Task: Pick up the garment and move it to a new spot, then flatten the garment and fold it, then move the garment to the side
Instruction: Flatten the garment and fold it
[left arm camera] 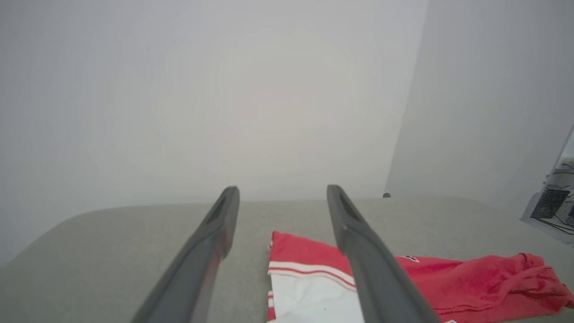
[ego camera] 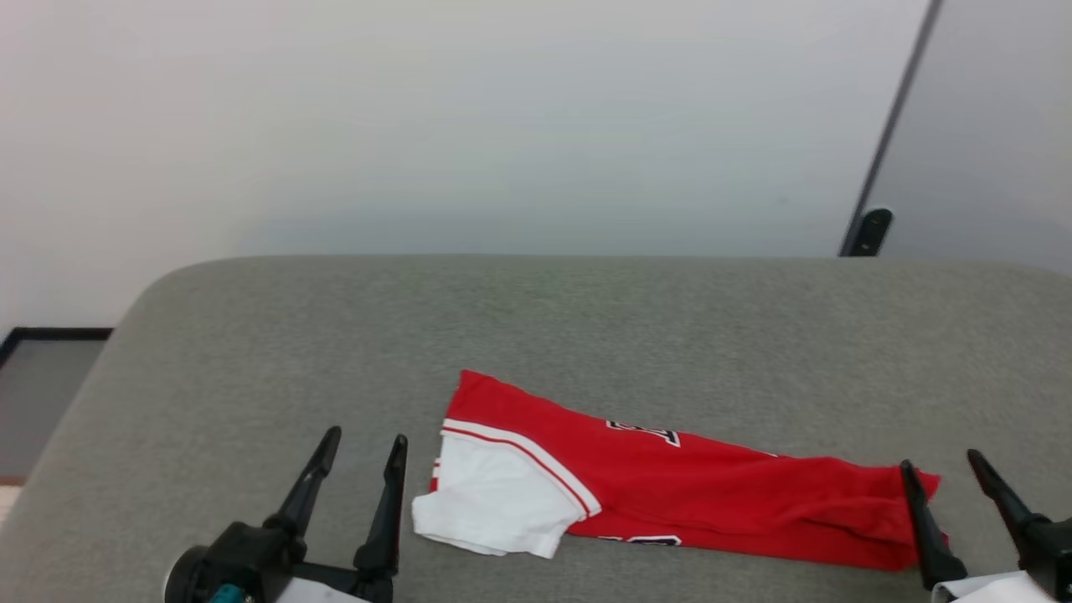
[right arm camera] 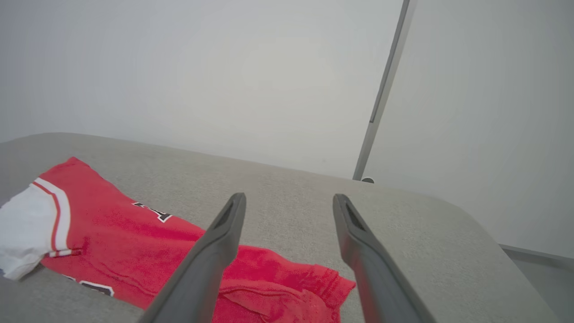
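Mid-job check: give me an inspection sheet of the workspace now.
Surface: grey padded table, rounded corners.
Job's things: red shirt with white sleeve, folded into a long strip near the front edge.
Clutter: nothing seen.
Grippers: left gripper open beside the sleeve; right gripper open at the shirt's red end; neither holds anything.
Cables: dark wires off the table, far right in left wrist view.
Surroundings: pale wall, dark slanted strip on its right.

We read this as a lab-like test room: plain white walls (ego camera: 419, 126), a grey upholstered bench (ego camera: 586, 335), and cabled equipment (left arm camera: 554, 204) beyond its right edge.
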Motion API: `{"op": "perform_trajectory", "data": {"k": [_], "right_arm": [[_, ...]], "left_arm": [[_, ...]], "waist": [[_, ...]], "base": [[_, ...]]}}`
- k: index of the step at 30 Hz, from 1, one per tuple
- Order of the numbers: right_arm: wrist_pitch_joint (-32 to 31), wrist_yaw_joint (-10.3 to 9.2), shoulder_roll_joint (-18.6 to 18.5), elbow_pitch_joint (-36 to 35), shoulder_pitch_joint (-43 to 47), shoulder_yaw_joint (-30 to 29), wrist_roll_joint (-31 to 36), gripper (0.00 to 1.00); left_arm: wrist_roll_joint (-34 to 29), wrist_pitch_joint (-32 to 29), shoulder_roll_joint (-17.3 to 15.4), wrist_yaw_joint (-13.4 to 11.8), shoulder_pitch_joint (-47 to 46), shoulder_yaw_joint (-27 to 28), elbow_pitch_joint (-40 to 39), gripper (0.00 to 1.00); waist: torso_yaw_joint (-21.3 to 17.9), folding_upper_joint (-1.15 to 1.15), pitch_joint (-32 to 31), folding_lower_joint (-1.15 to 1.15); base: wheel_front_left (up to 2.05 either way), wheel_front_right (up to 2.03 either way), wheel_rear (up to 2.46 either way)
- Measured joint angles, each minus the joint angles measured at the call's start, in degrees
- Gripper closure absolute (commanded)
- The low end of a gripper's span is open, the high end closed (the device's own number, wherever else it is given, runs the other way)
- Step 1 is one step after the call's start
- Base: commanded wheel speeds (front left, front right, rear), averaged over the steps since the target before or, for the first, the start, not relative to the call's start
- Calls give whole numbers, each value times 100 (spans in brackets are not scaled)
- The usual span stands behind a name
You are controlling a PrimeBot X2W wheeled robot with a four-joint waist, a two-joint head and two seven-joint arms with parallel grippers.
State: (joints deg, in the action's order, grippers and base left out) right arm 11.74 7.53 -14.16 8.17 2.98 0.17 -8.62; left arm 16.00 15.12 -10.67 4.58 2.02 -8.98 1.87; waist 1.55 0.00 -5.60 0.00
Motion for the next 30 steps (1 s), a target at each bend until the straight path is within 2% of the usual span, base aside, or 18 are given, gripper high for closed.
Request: {"op": "perform_trajectory", "data": {"k": [7, 12, 15, 24, 28, 30], "right_arm": [[-198, -1, 14, -79, -26, -188, -32, 0], [-912, 0, -65, -64, -250, -114, -246, 0], [-1736, -1, -252, 7, -547, -25, -512, 0], [-4813, -1, -728, 358, -1638, 367, -1496, 0], [-5747, -1, -938, 568, -1977, 499, -1618, 0], [-6048, -1, -900, 708, -2125, 444, -1686, 0]], "left_arm": [[-261, 0, 149, 193, -92, 137, 91, 0], [-154, 0, 244, 248, -125, 323, 247, 0], [-114, 0, 154, 257, -198, 397, 259, 0], [174, 0, 116, 276, -289, 294, 408, 0], [291, 0, 136, 282, -467, 102, 441, 0], [345, 0, 140, 282, -547, 10, 476, 0]], "waist": [[-384, 0, 168, 0], [-501, 0, 303, 0], [-486, 0, 365, 0], [-272, 0, 550, 0], [-157, 0, 723, 0], [-85, 0, 820, 0]], "base": [[0, 0, 0], [0, 0, 0], [0, 0, 0], [0, 0, 0], [0, 0, 0], [0, 0, 0]]}}
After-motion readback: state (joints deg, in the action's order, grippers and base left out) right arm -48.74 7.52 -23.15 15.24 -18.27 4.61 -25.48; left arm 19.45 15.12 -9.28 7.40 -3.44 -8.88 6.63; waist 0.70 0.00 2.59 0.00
